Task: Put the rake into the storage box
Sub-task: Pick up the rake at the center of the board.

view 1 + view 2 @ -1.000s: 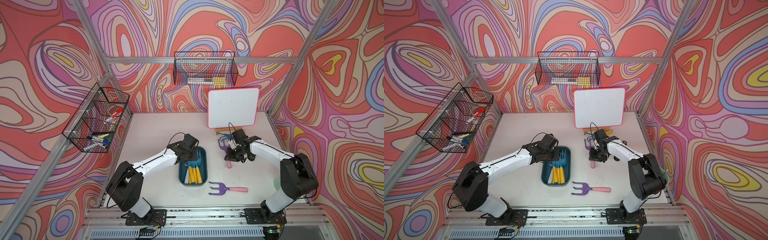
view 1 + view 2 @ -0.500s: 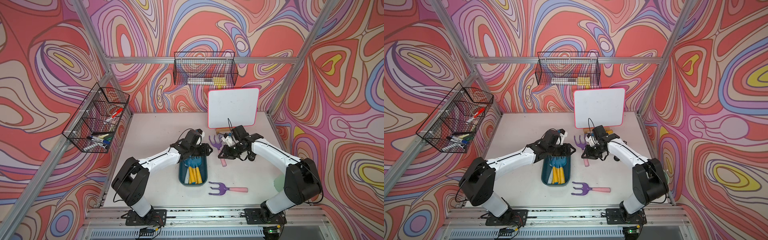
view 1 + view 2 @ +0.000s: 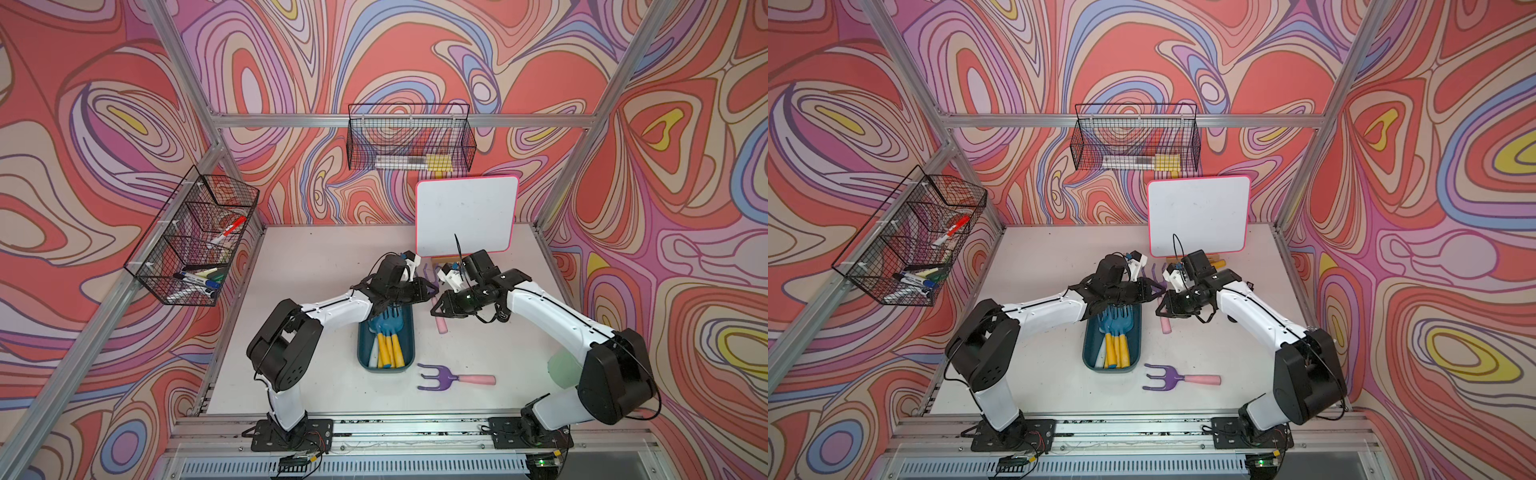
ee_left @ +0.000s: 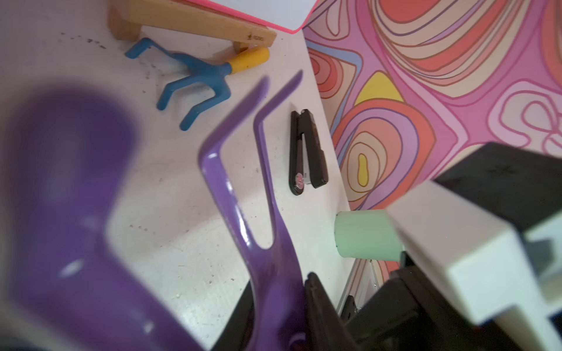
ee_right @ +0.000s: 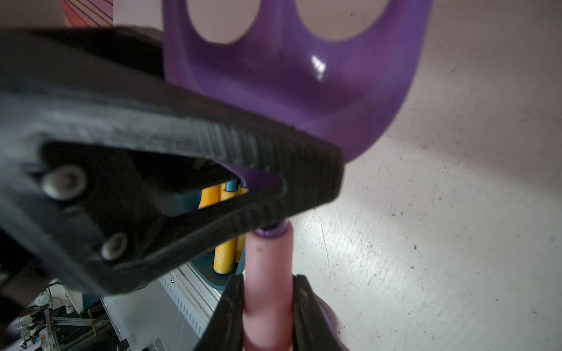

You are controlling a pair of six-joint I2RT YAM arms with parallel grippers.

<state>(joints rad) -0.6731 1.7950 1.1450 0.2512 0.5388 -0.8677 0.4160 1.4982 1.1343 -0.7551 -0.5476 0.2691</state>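
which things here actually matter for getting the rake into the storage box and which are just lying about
In play: purple rake, held at its pink handle by the right gripper and at its neck by the left gripper; teal storage box.

Lying about: purple fork, blue rake, stapler, whiteboard, mint cup, back wire basket, side wire basket.

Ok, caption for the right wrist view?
Both hands on the purple rake: right hand clamps the pink handle, left hand pinches the neck, storage box behind.
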